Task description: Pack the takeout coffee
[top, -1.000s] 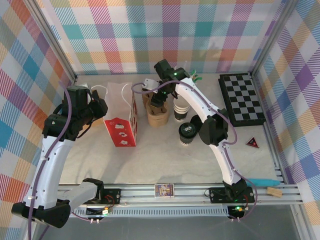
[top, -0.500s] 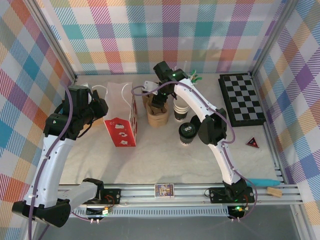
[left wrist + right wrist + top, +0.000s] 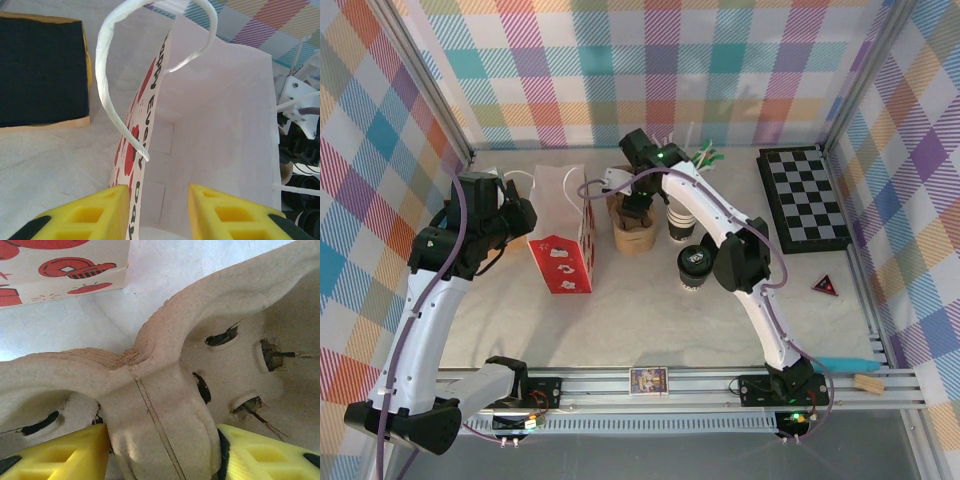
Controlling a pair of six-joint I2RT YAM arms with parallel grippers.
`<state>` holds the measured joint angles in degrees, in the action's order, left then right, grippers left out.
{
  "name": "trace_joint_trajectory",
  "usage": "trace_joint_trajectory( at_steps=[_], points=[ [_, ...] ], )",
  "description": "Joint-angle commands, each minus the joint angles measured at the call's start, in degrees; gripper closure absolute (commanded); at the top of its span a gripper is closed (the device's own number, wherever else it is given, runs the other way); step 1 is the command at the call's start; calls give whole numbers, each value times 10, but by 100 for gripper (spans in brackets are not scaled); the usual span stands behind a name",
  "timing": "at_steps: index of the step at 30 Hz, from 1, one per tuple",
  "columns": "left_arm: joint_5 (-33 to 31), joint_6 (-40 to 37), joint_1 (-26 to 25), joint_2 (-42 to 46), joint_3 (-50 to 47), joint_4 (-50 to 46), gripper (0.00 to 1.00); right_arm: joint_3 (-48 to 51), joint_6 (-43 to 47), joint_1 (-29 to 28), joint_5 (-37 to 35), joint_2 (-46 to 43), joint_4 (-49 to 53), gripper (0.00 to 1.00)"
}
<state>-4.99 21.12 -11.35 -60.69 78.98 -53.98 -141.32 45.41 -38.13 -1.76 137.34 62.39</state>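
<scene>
The takeout coffee [image 3: 694,262], a white cup with a dark band and a black lid, stands on the table right of the brown pulp cup carrier [image 3: 633,236]. My right gripper [image 3: 638,206] reaches down onto that carrier. In the right wrist view, both fingers of the right gripper [image 3: 162,450] press against the carrier's middle ridge [image 3: 150,405]. The white paper bag [image 3: 560,240] with red prints stands open to the left. My left gripper [image 3: 157,205] is open astride the bag's printed side wall [image 3: 145,115], one finger outside it and one inside.
A stack of lidless cups [image 3: 680,220] stands behind the coffee. A checkerboard [image 3: 804,198] lies at the back right, a red triangle [image 3: 825,286] in front of it. A black slab [image 3: 40,70] lies left of the bag. A small card [image 3: 648,380] sits on the front rail.
My right gripper's jaws have closed in on the carrier's ridge, and its wrist has lowered slightly. The left arm and the bag have stayed put.
</scene>
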Motion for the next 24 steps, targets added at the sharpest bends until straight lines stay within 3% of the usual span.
trace_joint_trajectory(
  at_steps=[1, 5, 16, 24],
  points=[
    [2, -14, 10, 8, -5, -2, 64, 9, -40, -12, -30, 6, 20, 44],
    [2, -14, 10, 11, -5, -3, 64, 12, -77, -19, -82, 3, 28, 48],
    [3, -12, 10, 14, -6, 0, 64, 16, -173, -33, -115, -15, 71, 52],
    [5, -13, 9, 14, -5, -1, 64, 21, -138, -40, -130, -26, 29, 40]
  ],
)
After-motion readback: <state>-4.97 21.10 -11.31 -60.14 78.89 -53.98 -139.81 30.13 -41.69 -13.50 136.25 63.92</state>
